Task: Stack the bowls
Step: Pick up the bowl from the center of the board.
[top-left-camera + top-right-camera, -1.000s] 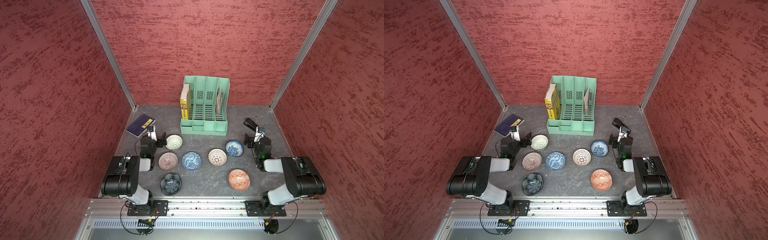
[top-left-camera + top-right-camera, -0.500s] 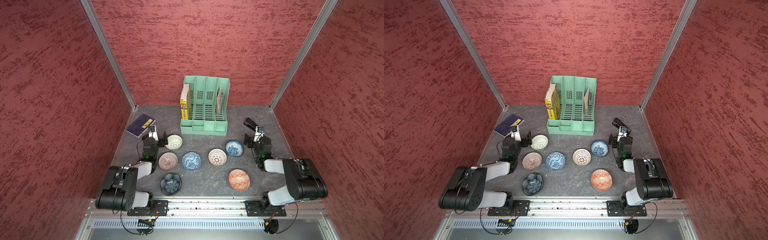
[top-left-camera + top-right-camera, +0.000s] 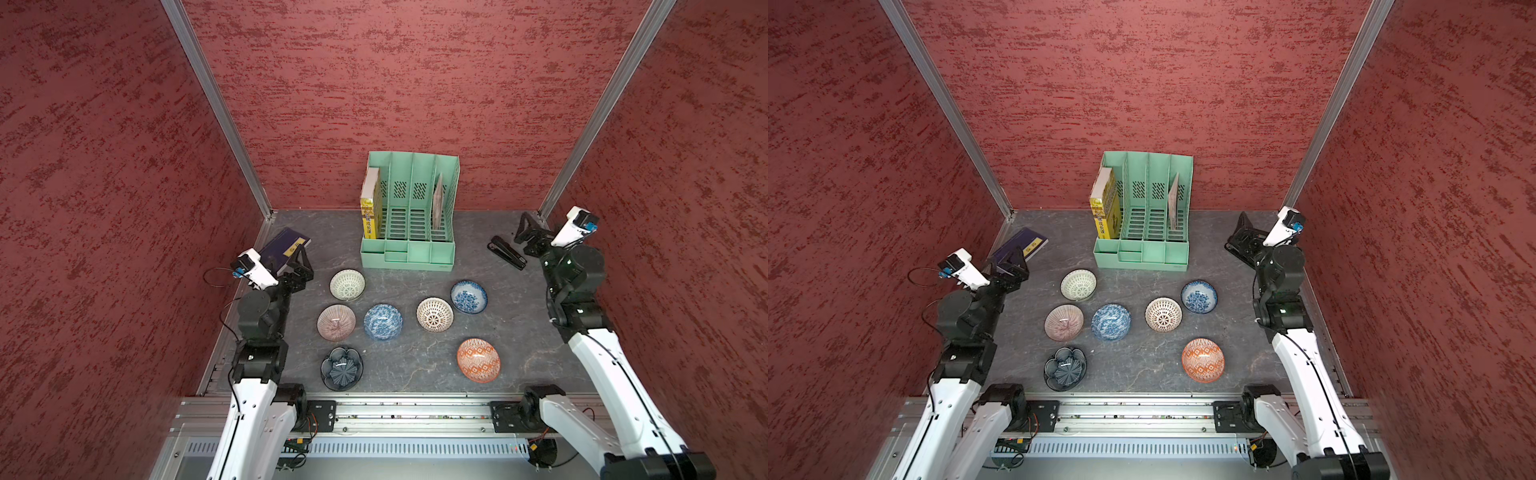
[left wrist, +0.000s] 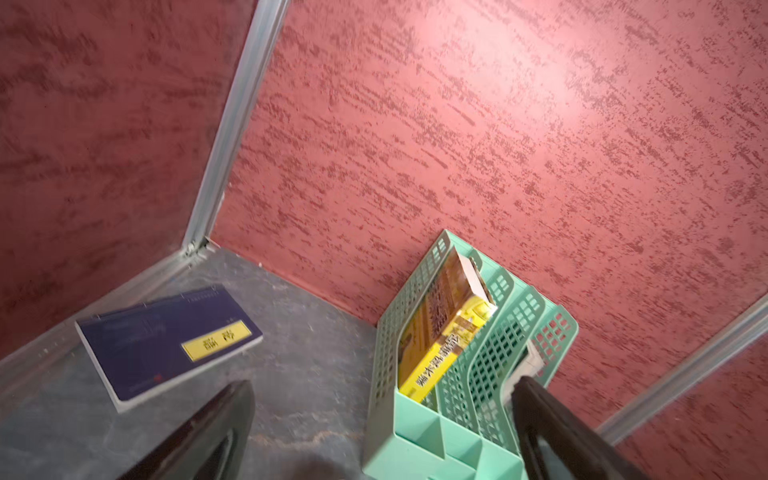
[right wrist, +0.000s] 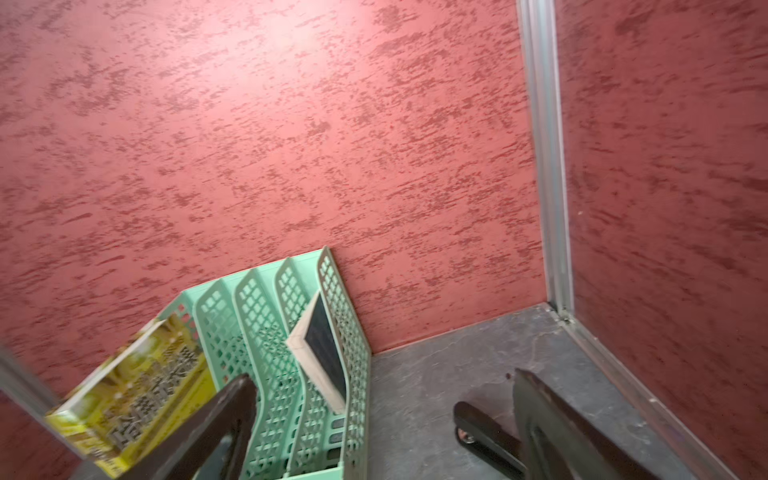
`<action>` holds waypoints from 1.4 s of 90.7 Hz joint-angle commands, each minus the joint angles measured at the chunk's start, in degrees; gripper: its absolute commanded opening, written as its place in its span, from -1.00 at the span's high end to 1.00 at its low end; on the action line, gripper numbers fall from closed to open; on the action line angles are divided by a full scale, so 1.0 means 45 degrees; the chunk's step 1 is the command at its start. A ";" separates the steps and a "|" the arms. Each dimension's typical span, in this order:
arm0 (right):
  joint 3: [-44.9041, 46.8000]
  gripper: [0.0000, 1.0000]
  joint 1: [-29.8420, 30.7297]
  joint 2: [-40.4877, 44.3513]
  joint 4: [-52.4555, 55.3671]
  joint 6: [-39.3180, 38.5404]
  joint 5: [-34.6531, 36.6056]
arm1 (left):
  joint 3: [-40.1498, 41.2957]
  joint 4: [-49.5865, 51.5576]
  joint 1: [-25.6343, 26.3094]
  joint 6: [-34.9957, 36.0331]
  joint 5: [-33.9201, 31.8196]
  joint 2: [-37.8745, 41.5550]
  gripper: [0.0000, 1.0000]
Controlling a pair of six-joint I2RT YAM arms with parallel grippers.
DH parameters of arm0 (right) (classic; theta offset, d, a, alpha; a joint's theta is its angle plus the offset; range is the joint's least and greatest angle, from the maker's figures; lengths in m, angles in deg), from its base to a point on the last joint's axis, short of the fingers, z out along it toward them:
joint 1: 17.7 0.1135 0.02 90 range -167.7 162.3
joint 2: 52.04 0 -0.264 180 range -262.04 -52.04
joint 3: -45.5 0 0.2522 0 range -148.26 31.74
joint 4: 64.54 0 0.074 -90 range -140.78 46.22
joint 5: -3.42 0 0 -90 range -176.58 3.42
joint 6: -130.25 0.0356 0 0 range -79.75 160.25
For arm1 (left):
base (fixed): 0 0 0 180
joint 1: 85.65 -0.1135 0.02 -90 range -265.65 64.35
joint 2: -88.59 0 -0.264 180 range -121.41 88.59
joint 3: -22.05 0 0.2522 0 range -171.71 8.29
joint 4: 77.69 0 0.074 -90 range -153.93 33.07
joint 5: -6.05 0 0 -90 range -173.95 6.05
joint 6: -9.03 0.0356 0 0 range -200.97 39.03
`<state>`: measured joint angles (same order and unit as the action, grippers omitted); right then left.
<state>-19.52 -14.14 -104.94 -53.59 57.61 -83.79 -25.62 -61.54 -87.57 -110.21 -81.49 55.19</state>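
Bowls (image 3: 382, 322), seven, unstacked in a top view, between and behind left gripper (image 3: 301, 262) and right gripper (image 3: 528, 232), both spread empty, left wrist view, green rack (image 4: 419, 432) ahead, one yellow book (image 4: 444, 345) inside, right wrist view, one dark book (image 5: 324, 347) also inside, one stapler (image 5: 482, 432) nearby

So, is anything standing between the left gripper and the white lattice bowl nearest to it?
Nothing visible: only bare table lies between the open left gripper and that white lattice bowl.
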 commanded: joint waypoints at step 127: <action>0.0580 -0.61 0.0214 -0.1736 1.1813 0.2121 -0.5450 | -0.0979 1.1725 0.1179 -0.3885 0.1209 -0.3285 -0.09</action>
<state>-16.40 -13.71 -112.42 0.13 67.84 -107.46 -27.79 -6.46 -83.37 -129.75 -68.90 43.49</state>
